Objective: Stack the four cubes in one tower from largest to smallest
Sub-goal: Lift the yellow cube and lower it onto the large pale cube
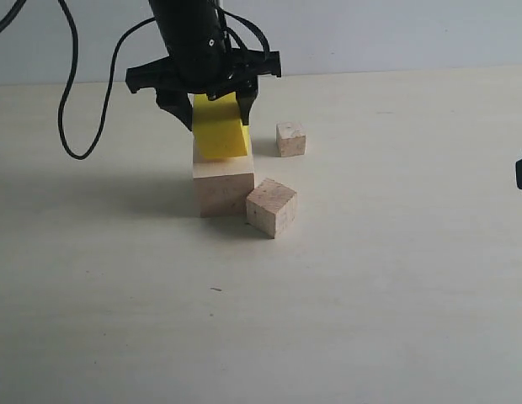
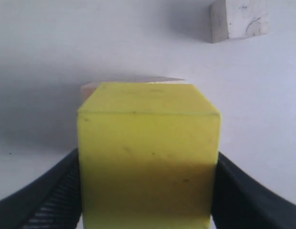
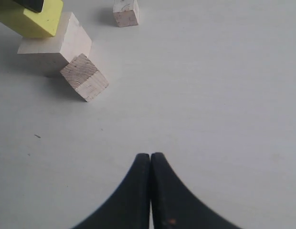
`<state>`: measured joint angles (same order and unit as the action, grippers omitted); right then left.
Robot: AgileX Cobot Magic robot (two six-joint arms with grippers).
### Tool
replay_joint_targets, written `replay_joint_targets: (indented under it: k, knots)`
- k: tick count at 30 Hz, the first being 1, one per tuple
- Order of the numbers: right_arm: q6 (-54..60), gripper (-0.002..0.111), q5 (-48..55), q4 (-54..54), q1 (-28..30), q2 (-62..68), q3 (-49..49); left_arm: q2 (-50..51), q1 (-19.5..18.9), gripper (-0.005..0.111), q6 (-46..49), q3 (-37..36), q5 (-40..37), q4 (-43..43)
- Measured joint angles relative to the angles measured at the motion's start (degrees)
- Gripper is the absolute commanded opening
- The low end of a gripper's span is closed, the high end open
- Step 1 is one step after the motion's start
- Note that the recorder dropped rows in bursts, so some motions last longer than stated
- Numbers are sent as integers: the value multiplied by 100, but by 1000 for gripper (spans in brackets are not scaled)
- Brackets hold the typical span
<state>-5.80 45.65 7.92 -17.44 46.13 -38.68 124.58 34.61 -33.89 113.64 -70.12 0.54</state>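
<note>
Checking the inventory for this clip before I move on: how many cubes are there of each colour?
Pale wood: 3 (large wood cube, medium wood cube, small wood cube)
Yellow: 1 (yellow cube)
Total: 4

I read bright, diffuse light. Soft shadow lies on the table [image 1: 370,295] beside the large cube [image 1: 223,187]; my left wrist view is blurred.

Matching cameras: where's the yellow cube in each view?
Exterior: yellow cube upper centre, tilted over the large cube.
Left wrist: fills lower centre.
Right wrist: top-left corner.
Landmark: large cube under it, in all three.
</note>
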Motion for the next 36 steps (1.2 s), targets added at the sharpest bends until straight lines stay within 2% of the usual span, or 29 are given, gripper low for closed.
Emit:
replay_joint_targets:
  k: [36]
  knots:
    - [0, 0, 0, 0, 0, 0, 0, -108, 59, 0, -105, -298, 0, 190]
